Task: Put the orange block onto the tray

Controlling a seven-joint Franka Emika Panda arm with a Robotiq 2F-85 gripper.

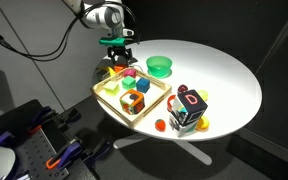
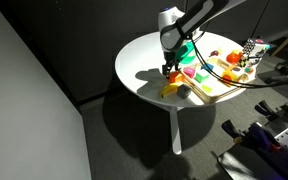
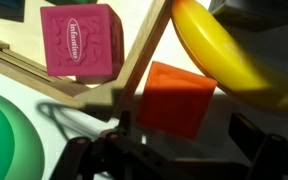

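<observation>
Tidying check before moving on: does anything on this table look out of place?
The orange block lies just outside the rim of the tray, beside a yellow toy, while a pink block sits inside. Nothing looks spilled or damaged.

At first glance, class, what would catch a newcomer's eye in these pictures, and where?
The round white table glows against dark surroundings, carrying a light wooden tray of coloured blocks beside a green bowl. In the wrist view, the orange block lies outside the tray's rim, next to a yellow toy, with the open end effector above it.
</observation>
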